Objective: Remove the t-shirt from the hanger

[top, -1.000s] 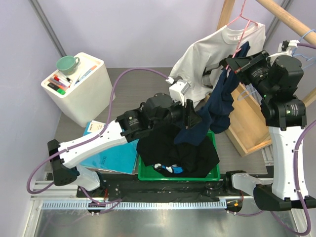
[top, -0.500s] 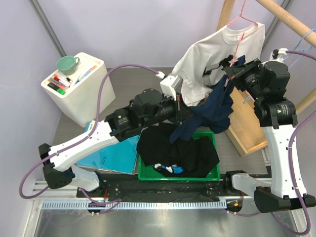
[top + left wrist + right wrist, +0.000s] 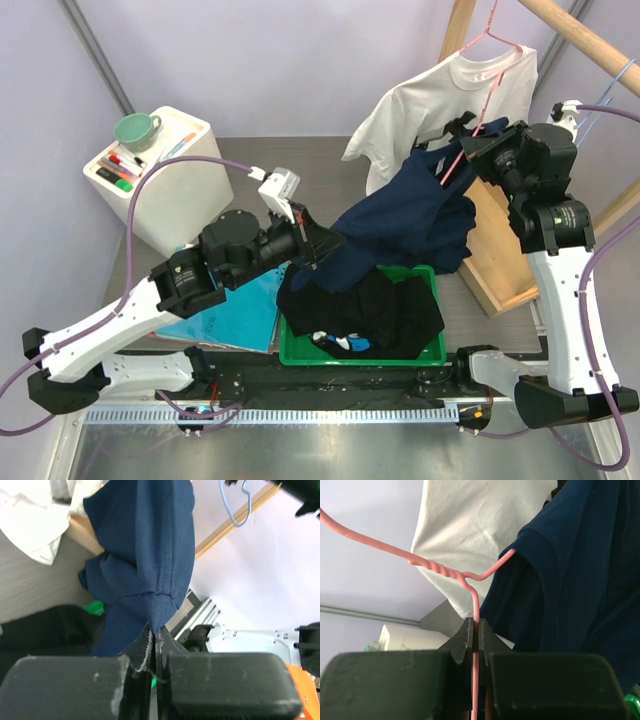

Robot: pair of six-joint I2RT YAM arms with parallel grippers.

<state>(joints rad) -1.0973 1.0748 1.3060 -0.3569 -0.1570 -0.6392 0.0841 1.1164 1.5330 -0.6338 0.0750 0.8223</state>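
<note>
A navy t-shirt (image 3: 400,215) hangs stretched between my two grippers above the green bin. My left gripper (image 3: 315,250) is shut on its lower hem (image 3: 157,614) and holds it out to the left. My right gripper (image 3: 465,150) is shut on the wire of a pink hanger (image 3: 470,585), which still carries the shirt's upper part (image 3: 580,580). In the top view the hanger (image 3: 458,160) shows as a pink line at the shirt's top.
A white t-shirt (image 3: 440,100) hangs on another pink hanger (image 3: 492,35) from the wooden rack (image 3: 575,40). A green bin (image 3: 430,350) holds black clothing. A white box (image 3: 160,180) with a cup and pens stands at the left. A teal book (image 3: 225,315) lies by the bin.
My left gripper has pulled back to the left and slightly up with the navy hem, stretching the shirt out from the hanger. The right gripper has moved down a little.
</note>
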